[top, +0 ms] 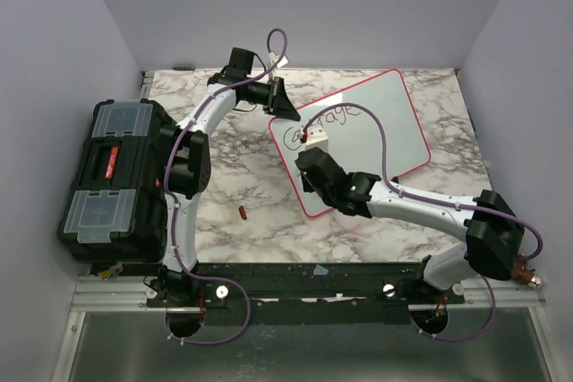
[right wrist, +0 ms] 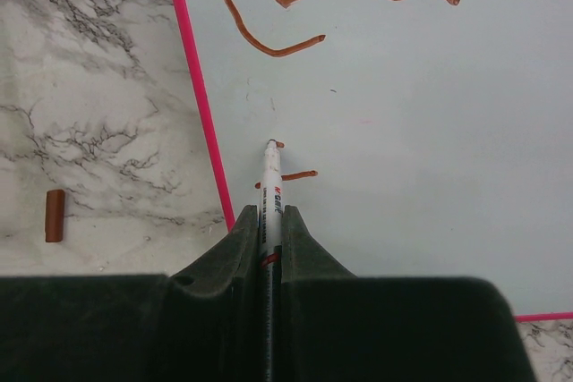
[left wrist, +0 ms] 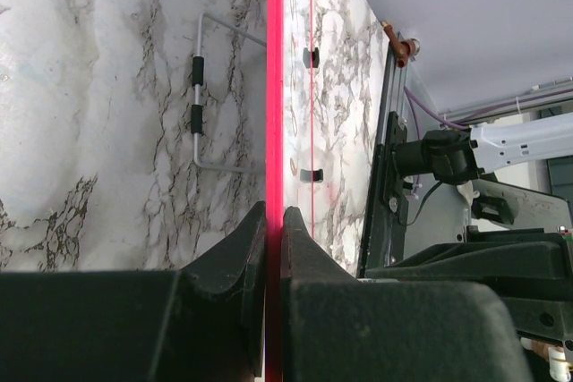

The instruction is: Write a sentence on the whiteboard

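Observation:
The whiteboard (top: pixel 376 136) lies tilted on the marble table, white with a pink-red rim. Its upper left carries one line of brown lettering, the sentence (top: pixel 322 123), reading about "Courage". My left gripper (top: pixel 285 106) is shut on the board's far left rim, seen edge-on as a red line (left wrist: pixel 274 87) between the fingers. My right gripper (top: pixel 309 154) is shut on a white marker (right wrist: pixel 271 190). The marker tip touches the board beside a short fresh stroke (right wrist: pixel 295 174), below the large first letter (right wrist: pixel 260 33).
A black toolbox (top: pixel 112 176) with clear lid compartments stands at the table's left edge. A small brown marker cap (top: pixel 243 213) lies on the marble left of the board, also in the right wrist view (right wrist: pixel 55 215). Grey walls enclose the table.

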`<state>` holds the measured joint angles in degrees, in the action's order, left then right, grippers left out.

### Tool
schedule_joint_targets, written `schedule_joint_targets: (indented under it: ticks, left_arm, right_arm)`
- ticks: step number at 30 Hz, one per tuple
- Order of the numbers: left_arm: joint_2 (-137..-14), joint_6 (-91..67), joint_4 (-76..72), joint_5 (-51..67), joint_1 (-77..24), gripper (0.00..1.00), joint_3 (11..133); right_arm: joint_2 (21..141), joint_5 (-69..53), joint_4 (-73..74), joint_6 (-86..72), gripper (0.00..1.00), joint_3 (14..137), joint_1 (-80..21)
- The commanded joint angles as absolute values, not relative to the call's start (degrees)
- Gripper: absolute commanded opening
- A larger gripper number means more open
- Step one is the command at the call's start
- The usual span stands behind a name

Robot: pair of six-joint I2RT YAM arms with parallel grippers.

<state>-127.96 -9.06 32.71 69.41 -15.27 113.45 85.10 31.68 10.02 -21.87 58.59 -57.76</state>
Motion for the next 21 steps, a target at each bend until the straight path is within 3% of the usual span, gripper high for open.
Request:
schedule_joint_targets:
  ticks: [1,21]
  left_arm:
    - [-126.83,-4.00,29.07,69.52,-15.08,0.00,113.16]
    - [-126.91,-4.03,29.00,69.36,-15.11,0.00,113.03]
  right_arm:
    - [85.87,32.16,10.31,-23.59,0.01,58.09,-57.77]
    - [82.62,28.44,12.92,-28.14,0.01,51.67,-57.77]
